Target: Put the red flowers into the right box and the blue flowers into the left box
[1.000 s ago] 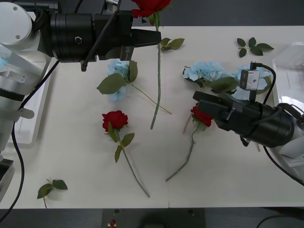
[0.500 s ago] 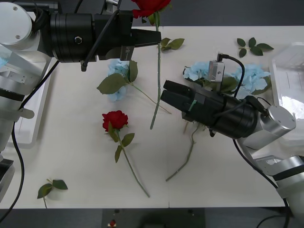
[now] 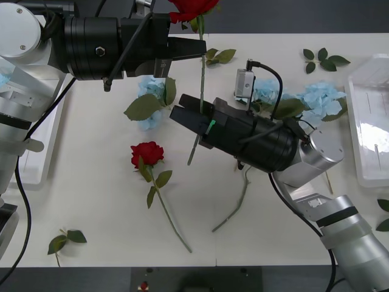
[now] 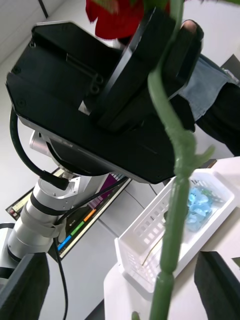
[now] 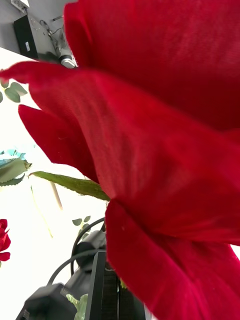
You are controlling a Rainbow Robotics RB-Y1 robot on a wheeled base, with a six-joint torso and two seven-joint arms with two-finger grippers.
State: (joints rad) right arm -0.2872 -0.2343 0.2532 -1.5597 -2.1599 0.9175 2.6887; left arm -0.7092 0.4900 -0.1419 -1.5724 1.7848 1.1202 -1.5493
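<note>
The left gripper (image 3: 197,50), at about eleven o'clock over the table's far edge, is clamped on the thin green stem of a held rose (image 3: 193,8); its deep-red bloom sits above the black fingers, and its satiny petals crowd the left wrist view (image 5: 150,125). The stem hangs straight down between the right gripper (image 3: 186,115) fingers, which stand wide apart around it near the table's centre; the knobbly plastic stem (image 4: 175,165) runs between them in the right wrist view. That right gripper has travelled from three o'clock to the middle within the last second, uncovering the far blue flowers (image 3: 316,97). A second rose (image 3: 147,153) lies flat at eight o'clock with bare white table (image 3: 91,201) around it. Another blue flower (image 3: 150,97) lies just beyond it. The right box (image 3: 371,131), translucent and thick-rimmed, sits at the three o'clock edge; the left box (image 3: 45,131) hugs the nine o'clock edge.
</note>
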